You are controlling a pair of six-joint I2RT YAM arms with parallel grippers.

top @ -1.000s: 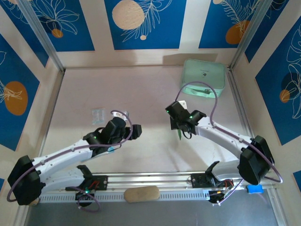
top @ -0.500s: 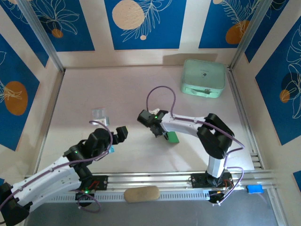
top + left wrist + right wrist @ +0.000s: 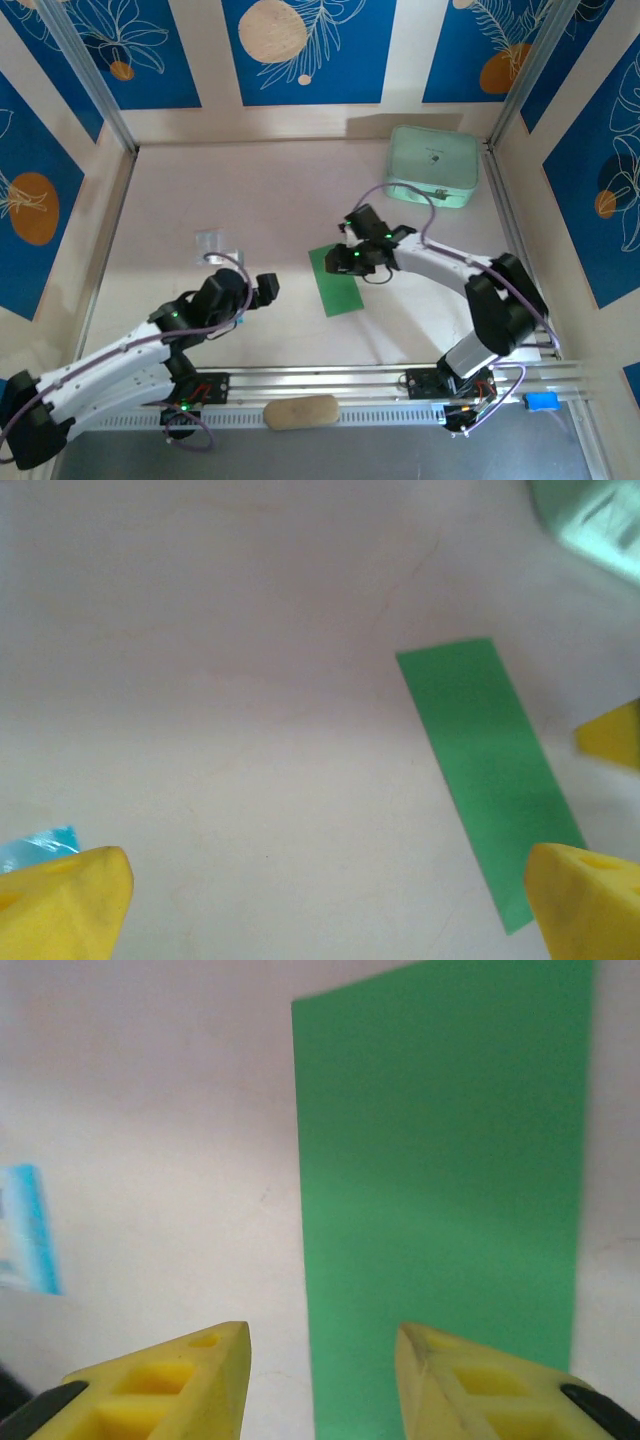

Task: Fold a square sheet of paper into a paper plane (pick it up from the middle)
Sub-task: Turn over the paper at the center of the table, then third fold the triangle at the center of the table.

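The right pincer [image 3: 322, 1345] has parted and let the green sheet [image 3: 337, 284] drop flat.

White arms [image 3: 440, 265], blk joints, yellow fingers [image 3: 170, 1380]

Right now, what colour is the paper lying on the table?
Bright green, plain, no print. The paper shows best in the right wrist view.

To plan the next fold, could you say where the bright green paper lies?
Top view: the bright green paper lies flat mid-table, its far end beneath the right gripper.
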